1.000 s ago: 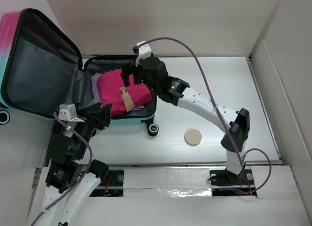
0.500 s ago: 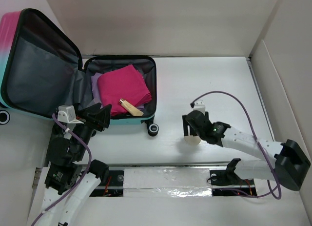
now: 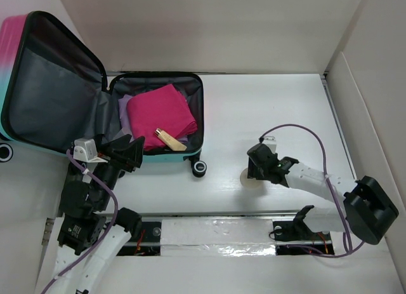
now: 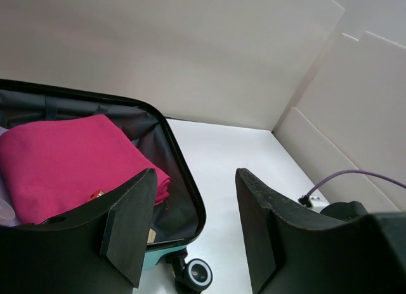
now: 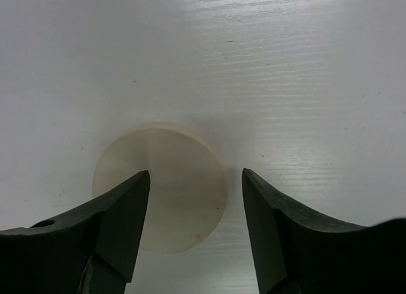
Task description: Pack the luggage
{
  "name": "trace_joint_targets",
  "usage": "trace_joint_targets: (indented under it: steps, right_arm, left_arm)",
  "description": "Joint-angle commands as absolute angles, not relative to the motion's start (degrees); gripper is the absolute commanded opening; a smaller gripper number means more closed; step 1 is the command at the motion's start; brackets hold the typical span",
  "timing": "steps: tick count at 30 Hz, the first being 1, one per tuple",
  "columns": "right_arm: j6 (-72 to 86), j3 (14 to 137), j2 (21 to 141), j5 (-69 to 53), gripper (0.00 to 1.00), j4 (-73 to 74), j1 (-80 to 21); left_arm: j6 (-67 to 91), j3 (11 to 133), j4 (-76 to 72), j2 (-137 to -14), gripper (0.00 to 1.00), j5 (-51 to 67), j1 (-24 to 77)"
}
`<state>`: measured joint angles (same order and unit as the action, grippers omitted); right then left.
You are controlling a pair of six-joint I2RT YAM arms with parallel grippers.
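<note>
The white bench (image 3: 273, 103) carries the open luggage (image 3: 51, 91) at its far left, lid tilted up and a folded pink cloth (image 3: 162, 113) inside, with bare bench right of its rim. The left end effector (image 4: 195, 173) hovers by its near rim, fingers apart and empty. The right wrist view shows the right end effector (image 5: 193, 173) spread apart over a pale disc (image 5: 162, 186), whose right edge sits between the fingers.

Left claw (image 4: 195, 205), jaws apart and empty, faces the open luggage (image 4: 157, 138) holding a folded pink cloth (image 4: 70, 160)

top: overhead, whole table (image 3: 266, 110) | left wrist: low, shares luggage (image 4: 158, 138) | right wrist: close, downward
</note>
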<state>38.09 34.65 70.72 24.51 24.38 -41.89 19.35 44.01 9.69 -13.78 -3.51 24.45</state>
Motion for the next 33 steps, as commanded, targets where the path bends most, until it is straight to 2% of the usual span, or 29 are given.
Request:
trace_joint_targets:
  steps: [1,2,4,5,6,9,11,12,14,15,17,18,21,26,27,29,30,32,33]
  right_arm:
    - [36.0,35.2,71.1,20.2,0.64,18.5,-39.0]
    - [35.4,34.7,71.5,16.0,0.62,16.9,-38.1]
    - [34.0,33.0,72.3,9.8,0.51,12.4,-35.6]
    - [33.5,32.5,73.5,8.0,0.43,11.1,-35.0]
    - [33.2,32.2,74.1,7.0,0.28,9.5,-35.0]
    - [32.7,32.0,74.1,6.1,0.07,8.4,-34.5]
    - [32.7,32.3,71.9,7.5,0.00,8.3,-34.5]
    - [32.7,32.3,71.1,8.1,0.00,8.6,-34.5]
    - [31.8,33.0,70.0,9.4,0.01,9.6,-34.5]
    - [31.6,34.0,69.7,9.8,0.06,11.1,-34.5]
    - [31.4,34.5,69.8,11.2,0.24,13.1,-34.5]
    - [31.5,34.5,69.9,11.8,0.43,13.4,-34.5]
    - [32.3,33.7,70.6,12.8,0.62,13.3,-34.5]
    - [32.5,34.0,75.8,10.0,0.63,10.9,-34.5]
    - [32.3,34.4,76.7,9.4,0.51,10.3,-34.5]
    - [31.4,35.2,78.3,7.2,0.42,9.1,-35.1]
    - [31.1,35.2,79.4,6.9,0.28,8.2,-35.1]
    - [30.8,35.6,79.9,6.1,0.12,7.4,-35.6]
    - [30.5,35.7,79.0,6.4,0.00,6.7,-36.1]
  left_arm:
    - [18.9,44.3,7.0,-12.7,0.50,-3.3,24.9]
    - [18.9,44.3,6.9,-12.7,0.50,-3.2,24.9]
    - [18.9,44.3,7.0,-12.7,0.50,-3.3,24.9]
    - [18.9,44.4,7.0,-12.6,0.50,-3.4,25.6]
    - [18.8,44.4,7.1,-12.5,0.50,-3.8,25.6]
    - [18.8,44.5,7.2,-12.5,0.50,-3.9,25.6]
    - [18.8,44.5,7.3,-12.4,0.50,-3.9,25.6]
    - [18.8,44.5,7.3,-12.4,0.50,-4.0,25.6]
    - [18.8,44.5,7.3,-12.5,0.50,-3.9,25.6]
    - [18.8,44.5,7.2,-12.4,0.50,-4.0,25.6]
    - [18.7,44.5,7.2,-12.4,0.50,-4.0,25.6]
    - [18.8,44.4,7.3,-12.3,0.50,-4.0,25.6]
    - [18.8,44.4,7.2,-12.3,0.50,-4.0,25.6]
    - [18.7,44.4,7.2,-12.3,0.50,-3.9,25.6]
    - [18.7,44.4,7.2,-12.3,0.50,-3.9,25.6]
    - [18.7,44.3,7.2,-12.3,0.50,-4.0,25.6]
    - [18.7,44.4,7.2,-12.3,0.50,-4.0,25.6]
    - [18.7,44.4,7.3,-12.3,0.50,-4.1,25.6]
    - [18.7,44.3,7.3,-12.3,0.50,-4.0,25.6]
